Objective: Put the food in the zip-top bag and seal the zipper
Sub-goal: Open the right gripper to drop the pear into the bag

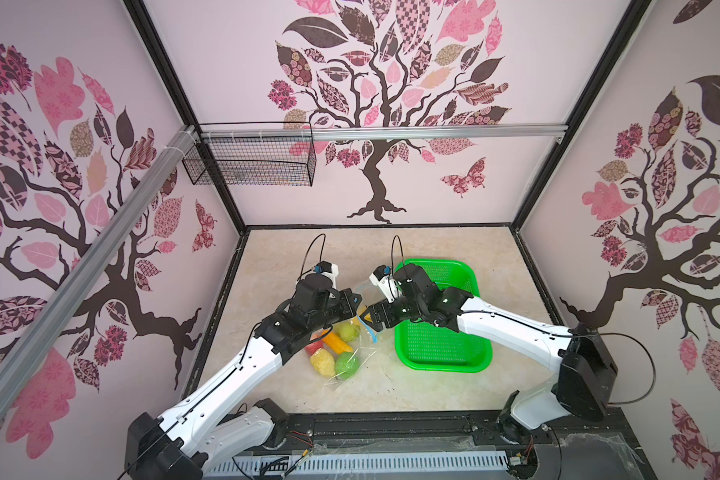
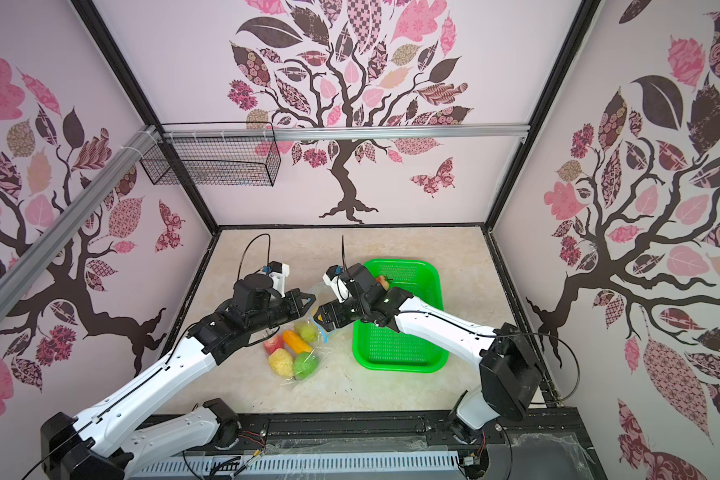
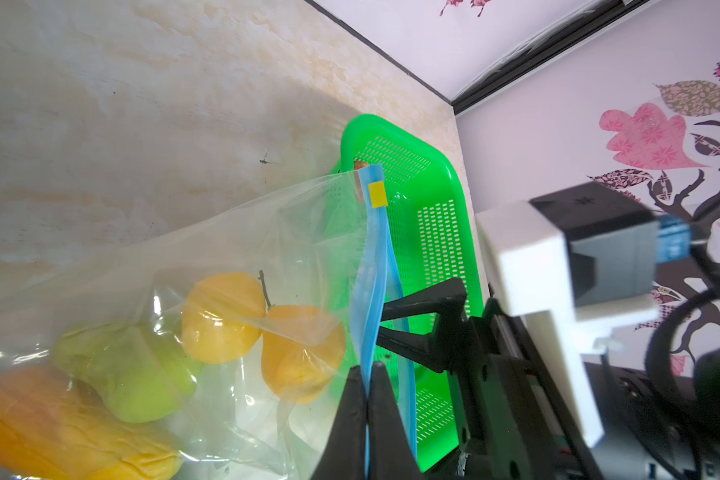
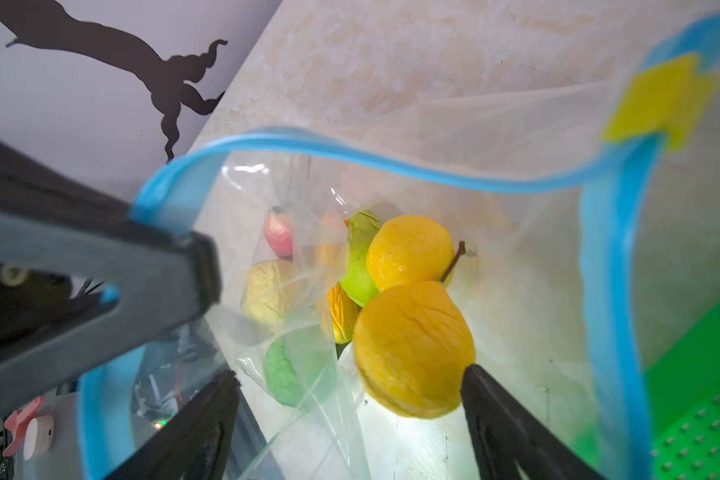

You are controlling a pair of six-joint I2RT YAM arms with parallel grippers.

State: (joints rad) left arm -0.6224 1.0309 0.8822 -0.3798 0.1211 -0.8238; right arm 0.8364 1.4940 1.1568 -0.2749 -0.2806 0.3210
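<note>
The clear zip-top bag lies on the table with its mouth lifted. My left gripper is shut on the blue zipper, below the yellow slider. Inside the bag lies food: two lemons, a pear, a strawberry, a bumpy yellow piece and a green apple. My right gripper is open at the bag's mouth, one finger beside the nearest lemon, holding nothing. In both top views the two grippers nearly meet above the bag.
The green mesh basket stands right of the bag, under my right arm; a reddish piece lies at its far end. A black wire basket hangs on the back wall. Walls enclose the table on three sides.
</note>
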